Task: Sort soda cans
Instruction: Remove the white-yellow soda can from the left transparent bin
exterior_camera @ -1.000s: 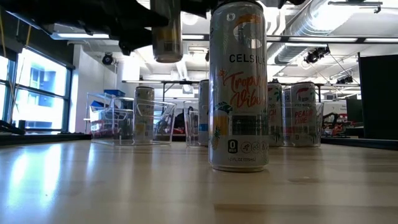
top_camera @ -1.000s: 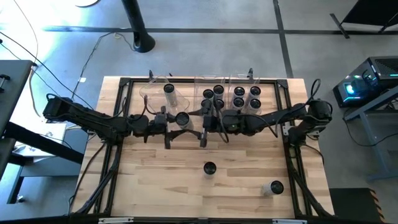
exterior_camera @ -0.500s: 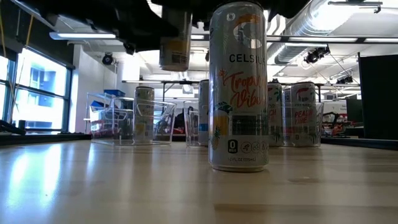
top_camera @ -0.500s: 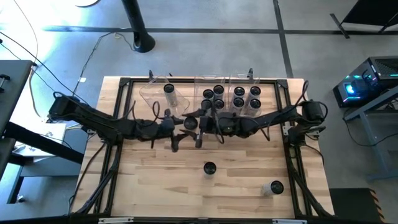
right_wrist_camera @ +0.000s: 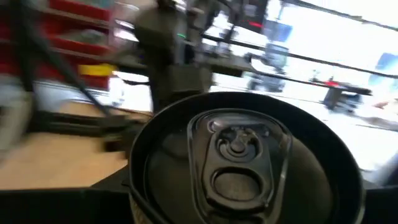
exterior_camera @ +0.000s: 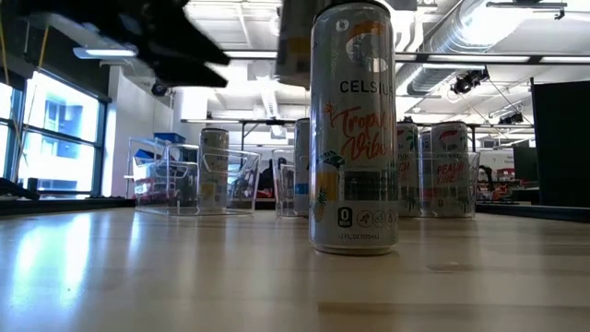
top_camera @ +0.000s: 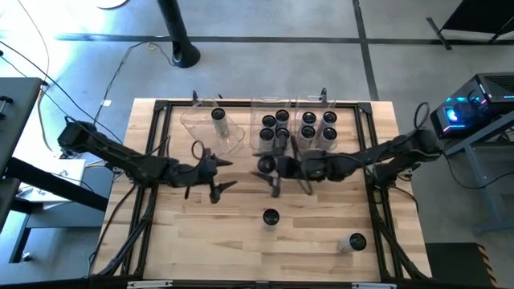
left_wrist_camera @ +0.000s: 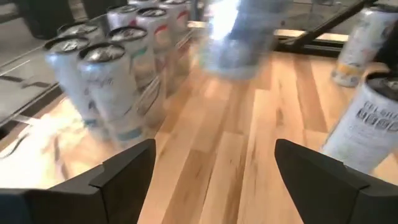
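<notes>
The held can (right_wrist_camera: 239,165) sits in the right gripper (top_camera: 270,167), its dark top with the pull tab filling the right wrist view — the fingers are clamped on its sides just below the rim. From above it hangs over the middle of the table (top_camera: 193,241), just in front of the clear bins (top_camera: 210,128) at the far edge. A can like this is a stiff, smooth cylinder with thin walls; if full, it should feel fairly heavy and could slip or dent, so a firm grip across the body, well under the rim, looks safest.

Other cans stand grouped in the bins (top_camera: 307,127), one alone in the left bin (top_camera: 218,116), one upright near the table's centre (top_camera: 271,217), and one standing near the front right corner (top_camera: 352,242).

The right arm reaches in low from the right edge, stretched nearly flat toward the centre. The left gripper (top_camera: 217,178) is spread wide and holds nothing — its arm lies across the left half of the table, wrist turned toward the right.
</notes>
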### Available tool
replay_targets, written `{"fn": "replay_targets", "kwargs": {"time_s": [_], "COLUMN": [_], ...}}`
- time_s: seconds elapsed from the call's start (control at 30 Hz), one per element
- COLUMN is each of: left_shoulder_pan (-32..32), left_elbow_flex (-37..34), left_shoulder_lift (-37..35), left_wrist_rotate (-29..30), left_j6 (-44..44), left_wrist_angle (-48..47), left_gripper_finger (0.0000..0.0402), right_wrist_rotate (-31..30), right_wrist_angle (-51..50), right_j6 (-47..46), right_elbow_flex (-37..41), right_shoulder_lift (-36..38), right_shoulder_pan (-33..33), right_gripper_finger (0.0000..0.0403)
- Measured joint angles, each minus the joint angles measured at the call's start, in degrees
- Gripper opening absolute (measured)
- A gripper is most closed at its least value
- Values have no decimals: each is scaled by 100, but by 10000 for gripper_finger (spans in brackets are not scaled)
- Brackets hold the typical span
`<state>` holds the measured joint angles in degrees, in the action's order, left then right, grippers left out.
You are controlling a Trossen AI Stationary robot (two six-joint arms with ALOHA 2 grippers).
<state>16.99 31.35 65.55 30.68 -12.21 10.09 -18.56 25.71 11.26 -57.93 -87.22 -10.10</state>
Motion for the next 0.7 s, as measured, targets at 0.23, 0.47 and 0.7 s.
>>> {"fn": "replay_targets", "kwargs": {"time_s": [0.23,0.47,0.7], "left_shoulder_pan": [934,1404,1757], "left_elbow_flex": [-744,-713,-317], "left_shoulder_lift": [-588,-839,-1298], "left_wrist_rotate": [1909,3185,3491], "left_j6": [-948,-1557,-1728], "left_wrist_angle": [96,-438,-1586], "left_gripper_finger": [318,318,318], "right_wrist_rotate": [1062,1994,2051], "right_wrist_angle": [1575,1370,1054], "right_j6": [-1086,-1102,-1653], "right_elbow_flex": [779,-639,-1864], "right_shoulder_lift": [-268,-1896,-3351], "right_shoulder_pan": [-84,12,226], "right_gripper_finger": [228,228,228]}}
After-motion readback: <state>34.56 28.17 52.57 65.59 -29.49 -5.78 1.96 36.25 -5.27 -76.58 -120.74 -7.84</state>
